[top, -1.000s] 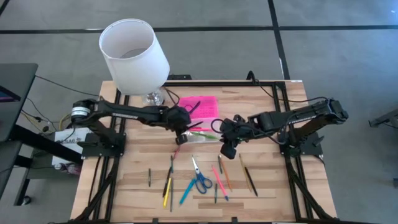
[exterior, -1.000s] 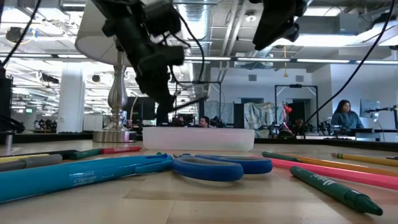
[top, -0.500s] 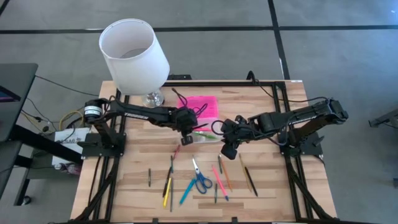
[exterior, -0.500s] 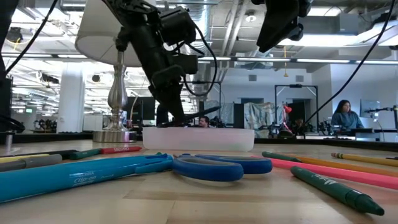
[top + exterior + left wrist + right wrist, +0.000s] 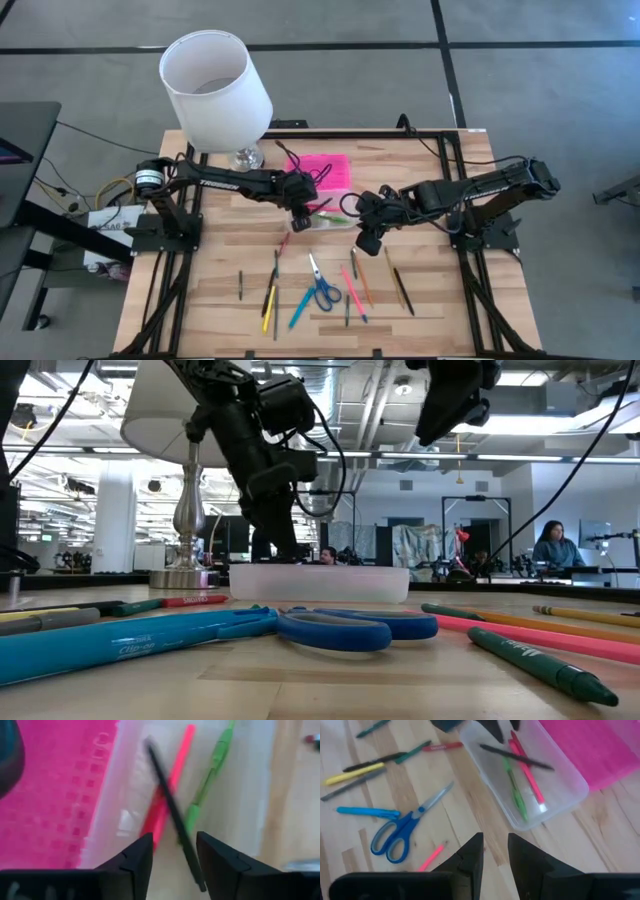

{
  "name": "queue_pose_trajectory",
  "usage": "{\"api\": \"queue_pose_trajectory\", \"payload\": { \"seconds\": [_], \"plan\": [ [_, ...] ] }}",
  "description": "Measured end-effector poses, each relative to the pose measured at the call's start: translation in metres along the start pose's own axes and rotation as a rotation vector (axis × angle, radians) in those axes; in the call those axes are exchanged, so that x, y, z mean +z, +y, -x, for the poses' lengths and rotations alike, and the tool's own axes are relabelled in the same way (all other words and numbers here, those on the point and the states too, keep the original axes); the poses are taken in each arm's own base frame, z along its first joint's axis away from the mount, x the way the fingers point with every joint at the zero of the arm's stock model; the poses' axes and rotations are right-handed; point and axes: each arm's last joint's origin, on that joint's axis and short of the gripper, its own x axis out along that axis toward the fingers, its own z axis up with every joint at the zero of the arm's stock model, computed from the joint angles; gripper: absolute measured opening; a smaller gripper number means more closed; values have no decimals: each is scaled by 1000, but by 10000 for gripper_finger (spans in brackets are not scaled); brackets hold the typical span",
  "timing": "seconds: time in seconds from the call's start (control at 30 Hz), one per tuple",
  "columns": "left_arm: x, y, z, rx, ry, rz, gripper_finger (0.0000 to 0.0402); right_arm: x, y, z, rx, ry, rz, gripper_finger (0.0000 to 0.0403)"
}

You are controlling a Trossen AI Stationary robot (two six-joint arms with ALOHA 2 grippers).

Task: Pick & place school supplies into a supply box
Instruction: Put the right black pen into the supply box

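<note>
The left tool [image 5: 300, 214] hangs just over the small clear plastic supply box [image 5: 530, 780], its fingers [image 5: 131, 862] spread with nothing between them. Directly below it a thin dark pen [image 5: 172, 812] lies slantwise across a pink pen [image 5: 167, 795] and a green pen [image 5: 210, 767] in the tray; the box's bright pink ribbed lid [image 5: 322, 170] lies open just beyond. The right tool [image 5: 366, 240] hovers beside the box, fingers [image 5: 470, 857] part-spread and empty. Nearer it, blue-handled scissors [image 5: 400, 832] and loose pens lie on the wooden worktop [image 5: 440, 300]. These supplies look light, stiff and smooth, likely to roll; each is best pinched mid-shaft, across its length, the scissors near the pivot.
</note>
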Motion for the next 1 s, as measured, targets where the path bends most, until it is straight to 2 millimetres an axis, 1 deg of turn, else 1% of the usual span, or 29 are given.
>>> {"api": "queue_pose_trajectory", "payload": {
  "seconds": [0.13,0.27,0.5,0.7,0.8,1.0],
  "plan": [
    [10,-5,8,-46,2,0,152,-13,-3,2,-65,103,-58,82],
    [22,-15,20,-65,-8,-27,146,-28,0,6,-127,190,-123,82],
    [37,-30,35,-54,-54,-103,139,-51,22,16,-132,220,-239,82],
    [39,-31,37,-53,-64,-129,138,-83,38,16,-154,263,-379,82],
    [39,-31,37,-51,-64,-138,138,-100,46,12,-135,301,-448,82],
    [39,-30,36,-47,-67,-164,138,-124,61,11,-86,317,-588,82]
  ]
}}
